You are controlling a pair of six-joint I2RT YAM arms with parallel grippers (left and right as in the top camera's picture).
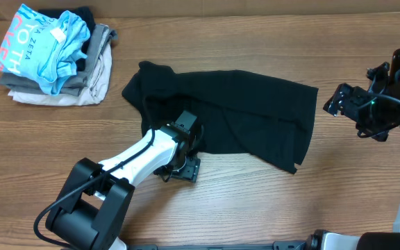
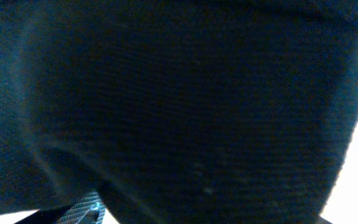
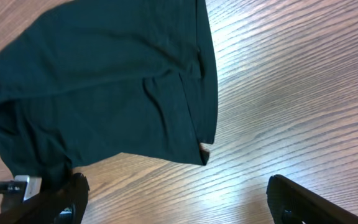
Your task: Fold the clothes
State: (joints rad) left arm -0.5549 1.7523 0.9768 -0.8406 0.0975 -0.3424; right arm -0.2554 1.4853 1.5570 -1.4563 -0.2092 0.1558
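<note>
The clothes (image 1: 242, 114), a plain black garment, lie spread and rumpled in the middle of the wooden table (image 1: 269, 201). My left gripper (image 1: 188, 137) is at the garment's near left edge, its tips dark against the cloth. The black fabric (image 2: 197, 93) fills the left wrist view; only a bit of one finger (image 2: 82, 210) shows, so the jaws' stance is unclear. My right gripper (image 1: 335, 104) hovers just past the garment's right edge. In the right wrist view its fingers (image 3: 67, 199) stand wide apart over bare wood, short of the garment's corner (image 3: 201, 152).
A pile of folded garments (image 1: 54, 59), light blue on top with grey and beige beneath, sits at the back left corner. The left arm's white link (image 1: 141, 156) reaches in from the front left.
</note>
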